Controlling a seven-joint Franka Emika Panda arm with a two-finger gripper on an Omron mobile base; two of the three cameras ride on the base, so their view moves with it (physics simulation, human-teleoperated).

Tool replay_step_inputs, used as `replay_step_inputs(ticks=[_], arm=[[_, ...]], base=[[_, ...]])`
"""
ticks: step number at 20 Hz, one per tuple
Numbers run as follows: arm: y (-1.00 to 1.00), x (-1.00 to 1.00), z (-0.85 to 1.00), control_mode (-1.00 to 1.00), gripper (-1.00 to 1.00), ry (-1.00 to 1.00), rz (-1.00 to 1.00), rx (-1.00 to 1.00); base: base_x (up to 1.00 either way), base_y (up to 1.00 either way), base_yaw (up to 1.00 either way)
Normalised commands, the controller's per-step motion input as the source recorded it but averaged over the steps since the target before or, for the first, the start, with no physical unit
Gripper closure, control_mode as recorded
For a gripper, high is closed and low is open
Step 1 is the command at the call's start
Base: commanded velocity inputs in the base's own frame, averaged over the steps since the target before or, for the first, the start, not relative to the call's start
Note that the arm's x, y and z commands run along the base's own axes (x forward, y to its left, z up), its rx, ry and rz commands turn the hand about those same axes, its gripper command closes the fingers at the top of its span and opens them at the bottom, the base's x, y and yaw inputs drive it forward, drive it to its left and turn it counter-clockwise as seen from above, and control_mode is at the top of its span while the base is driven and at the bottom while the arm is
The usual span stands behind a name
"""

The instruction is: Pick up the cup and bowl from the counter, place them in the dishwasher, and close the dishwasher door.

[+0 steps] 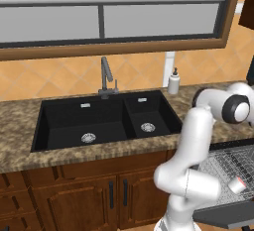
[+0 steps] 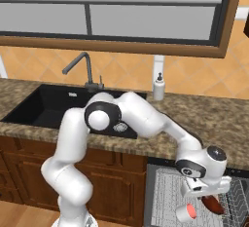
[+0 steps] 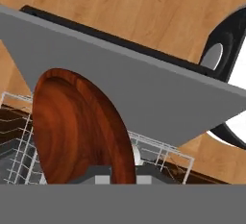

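Observation:
My gripper [image 2: 207,198] hangs low over the open dishwasher's wire rack [image 2: 164,192], shut on the rim of a dark brown wooden bowl [image 2: 214,205]. In the hand view the bowl [image 3: 79,127] stands on edge between the fingertips [image 3: 102,172], above the rack [image 3: 161,152], with the lowered grey dishwasher door [image 3: 144,88] beyond it. The small whitish cup [image 2: 186,212] with a red end lies on its side in the rack, just left of the bowl; the left base view also shows the cup [image 1: 237,184] there. The speckled brown counter [image 2: 219,119] runs above the dishwasher.
A black double sink [image 1: 99,121] with a grey faucet [image 1: 105,79] is set in the counter [image 1: 20,121]. A white soap bottle [image 1: 173,82] stands at the back. Dark wooden cabinets [image 1: 89,200] sit left of the dishwasher. The door [image 1: 223,216] juts out low at the right.

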Motion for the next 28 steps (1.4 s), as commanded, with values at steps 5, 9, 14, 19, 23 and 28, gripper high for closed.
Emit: replay_step_inputs(ticks=[5,9,14,19,23,28], arm=[[-0.35,0.00,-0.28,-1.00,1.00,-0.05,0.31,0.18],[-0.39,0.00,-0.34,-1.00,1.00,-0.04,0.28,0.04],[-0.06,0.03,-0.69,-1.00,1.00,0.00,0.19,0.00],[0.00,0.15,-0.50,-1.00,1.00,-0.03,0.16,0.00],[-0.08,0.19,-0.47,-1.00,1.00,-0.10,0.05,0.00],[-0.02,0.06,-0.56,-1.00,1.00,-0.14,0.01,0.00]], base=[[0.00,0.00,0.00],[0.00,0.00,0.00],[0.00,0.00,0.00],[0.00,0.00,0.00],[0.00,0.00,0.00],[0.00,0.00,0.00]])
